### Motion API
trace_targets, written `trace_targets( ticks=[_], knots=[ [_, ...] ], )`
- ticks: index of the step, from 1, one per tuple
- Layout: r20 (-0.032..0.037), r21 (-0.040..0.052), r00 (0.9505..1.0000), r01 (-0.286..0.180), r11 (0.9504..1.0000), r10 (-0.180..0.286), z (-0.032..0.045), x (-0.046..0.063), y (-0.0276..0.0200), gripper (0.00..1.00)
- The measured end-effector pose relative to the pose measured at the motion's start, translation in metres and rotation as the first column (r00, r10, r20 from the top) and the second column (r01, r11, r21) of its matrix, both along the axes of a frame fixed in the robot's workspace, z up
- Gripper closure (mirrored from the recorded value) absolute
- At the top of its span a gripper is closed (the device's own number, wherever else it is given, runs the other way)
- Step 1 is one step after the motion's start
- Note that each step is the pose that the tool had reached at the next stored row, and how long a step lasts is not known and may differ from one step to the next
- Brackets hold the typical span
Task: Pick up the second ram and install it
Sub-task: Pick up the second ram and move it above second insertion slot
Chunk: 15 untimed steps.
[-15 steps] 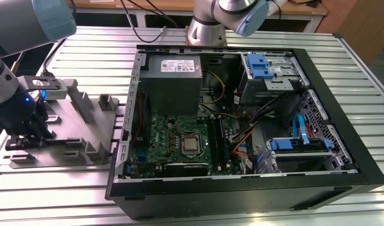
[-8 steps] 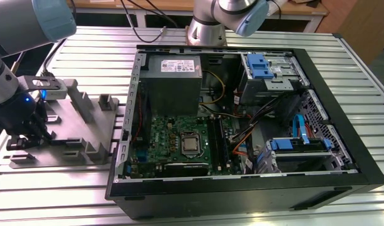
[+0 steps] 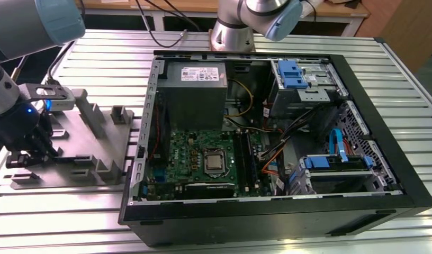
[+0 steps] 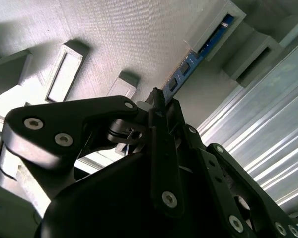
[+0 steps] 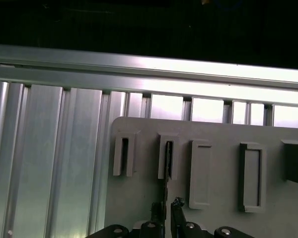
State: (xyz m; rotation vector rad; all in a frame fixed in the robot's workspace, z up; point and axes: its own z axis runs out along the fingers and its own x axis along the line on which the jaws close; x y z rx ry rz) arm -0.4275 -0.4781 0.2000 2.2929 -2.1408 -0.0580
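Ram (image 4: 189, 62) stands on edge in a plate (image 5: 213, 129) slot on the desk (image 3: 61, 203), at the exterior view's left. My tool (image 5: 167, 206) looks pinched on its near end. It's probably light, stiff, thin and fragile, so I'd grip the flat faces, not the contacts. Second wrist view shows the blue face and chips. First wrist view gives it edge-on. Exterior view adds the open case (image 3: 272, 219).

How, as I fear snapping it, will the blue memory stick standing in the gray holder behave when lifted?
Probably stiff and light: the memory stick is a thin flat board. Likely fragile, since bare chips line its face, so sideways force may bend it. It stands on edge in a narrow slot of the holder, so it would likely tip once freed.
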Motion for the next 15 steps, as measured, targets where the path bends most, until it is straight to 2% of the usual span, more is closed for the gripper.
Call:
trace_targets(
  ticks=[7,9,10,15],
  knots=[
    [-0.0001,-0.0001,1.0000,0.000,1.0000,0.000,0.0002,0.0000,0.0000,0.78],
    [-0.0001,-0.0001,1.0000,0.000,1.0000,0.000,0.0002,0.0000,0.0000,0.80],
    [-0.0002,0.0000,1.0000,0.000,1.0000,0.000,0.0002,0.0000,0.0000,0.86],
    [-0.0001,-0.0001,1.0000,0.001,1.0000,-0.001,0.0002,0.0000,0.0000,0.89]
  ],
)
